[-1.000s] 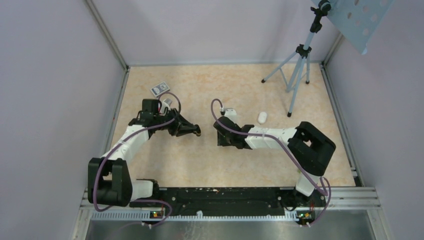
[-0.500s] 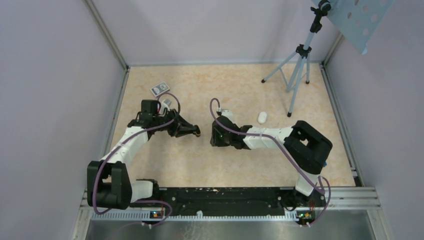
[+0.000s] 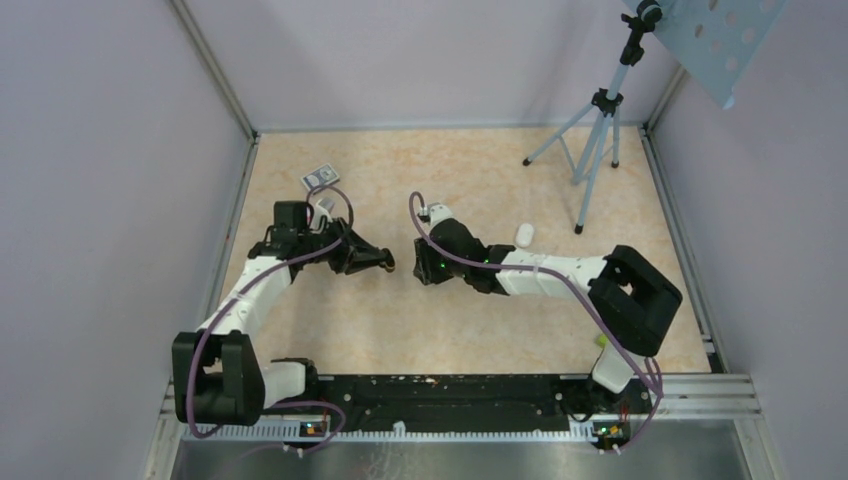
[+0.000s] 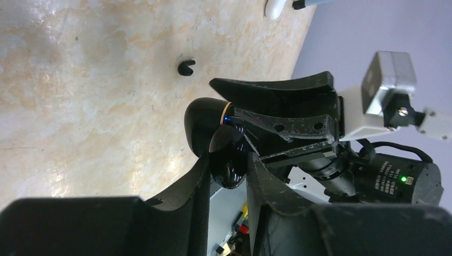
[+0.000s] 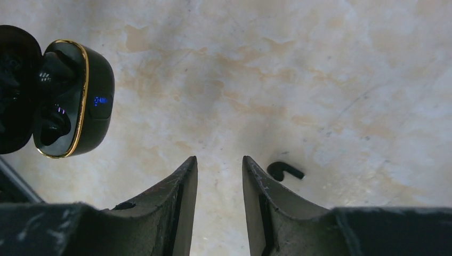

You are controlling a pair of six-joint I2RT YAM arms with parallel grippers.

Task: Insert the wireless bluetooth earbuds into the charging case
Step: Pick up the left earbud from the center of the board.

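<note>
Left gripper (image 4: 228, 160) clamps open black charging case (image 5: 80, 101); right gripper (image 5: 219, 160), part-open, empty, has swung closer; earbud (image 5: 285, 170) beside it.

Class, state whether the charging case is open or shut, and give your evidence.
Open: the charging case has its lid swung back, exposing the gold-rimmed interior wells in the right wrist view.

Centre of the beige mottled stone-pattern tabletop (image 3: 450, 330): the black, gold-rimmed, oval plastic charging case (image 5: 69, 98) sits between the fingers of the left gripper (image 4: 227, 160). The right gripper (image 5: 219, 160) is to its right, facing it but apart from it. One small black plastic earbud (image 5: 285, 170) lies on the tabletop just beside a right-gripper finger. A white oval plastic pebble (image 3: 524, 234) lies behind the right arm. The grey metal tripod (image 3: 597, 140) stands at far right, and a small flat printed card pack (image 3: 320, 178) lies at far left.
</note>
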